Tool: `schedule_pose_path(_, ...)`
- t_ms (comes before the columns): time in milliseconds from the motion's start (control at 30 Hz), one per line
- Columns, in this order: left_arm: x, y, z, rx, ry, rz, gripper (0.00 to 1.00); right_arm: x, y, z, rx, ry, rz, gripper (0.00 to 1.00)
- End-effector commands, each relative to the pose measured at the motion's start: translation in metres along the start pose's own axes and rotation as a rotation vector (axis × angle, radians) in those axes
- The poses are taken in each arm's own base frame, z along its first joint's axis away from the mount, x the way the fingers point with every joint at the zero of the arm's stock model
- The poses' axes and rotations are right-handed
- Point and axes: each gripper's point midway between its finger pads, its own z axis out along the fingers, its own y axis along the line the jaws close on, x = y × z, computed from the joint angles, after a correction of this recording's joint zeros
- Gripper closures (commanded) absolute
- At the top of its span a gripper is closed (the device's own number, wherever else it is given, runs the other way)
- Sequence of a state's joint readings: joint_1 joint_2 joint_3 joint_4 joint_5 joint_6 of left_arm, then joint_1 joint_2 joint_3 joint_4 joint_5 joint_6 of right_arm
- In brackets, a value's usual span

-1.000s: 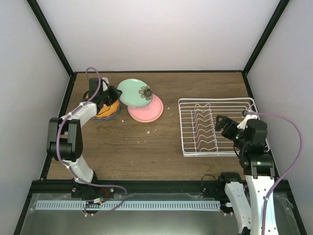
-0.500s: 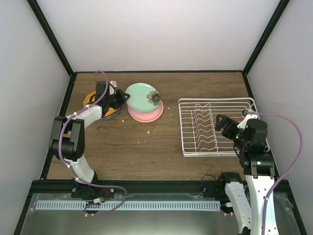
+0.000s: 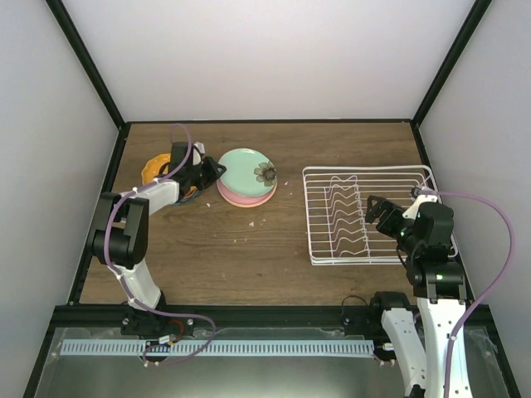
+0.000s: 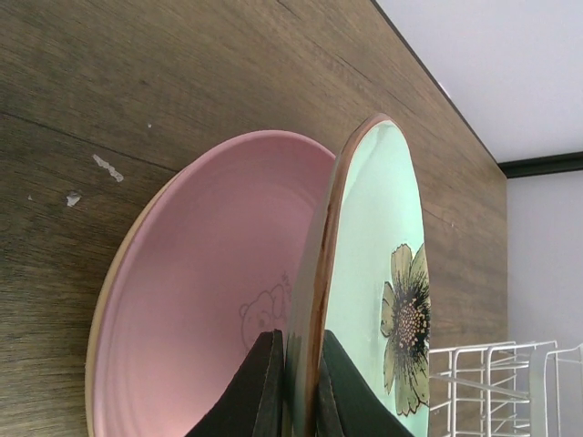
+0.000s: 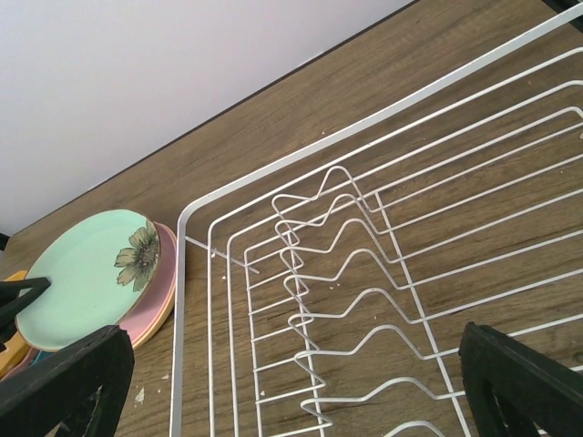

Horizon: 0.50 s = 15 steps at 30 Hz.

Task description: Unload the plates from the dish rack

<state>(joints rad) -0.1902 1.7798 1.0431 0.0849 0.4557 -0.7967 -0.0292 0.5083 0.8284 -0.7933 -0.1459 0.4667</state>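
**Mint plate held aslant above pink just left of desk's middle**

Gripping the mint green plate (image 4: 373, 273) by its left rim with the left fingers (image 4: 269, 382), clamped narrow, one on each face. Holding it on a slant over the pink plate (image 4: 200, 273), gripped edge lifted clear, face up, dark flower mark at the right, pointing toward the dish rack (image 3: 344, 211). Round, so no long axis to speak of. Both set just left of the desk's middle, well apart from the rack on the right. Just left of them, a glimpse of an orange plate (image 3: 153, 168). Over the rack's middle, spread wide and gripping nothing: the right fingers (image 5: 524, 382).
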Motion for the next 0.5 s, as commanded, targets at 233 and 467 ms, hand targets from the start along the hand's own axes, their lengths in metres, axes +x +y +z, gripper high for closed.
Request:
schedule_pose_path(233, -0.012, -0.011, 0.007, 0.065, -0.035, 0.033, 0.96, -0.007, 0.006, -0.008, -0.010, -0.020, -0.020, 0.00)
schedule_pose_path(467, -0.009, -0.001, 0.014, 0.037, -0.021, 0.026, 0.85, -0.009, 0.006, -0.012, -0.004, -0.025, -0.018, 0.00)
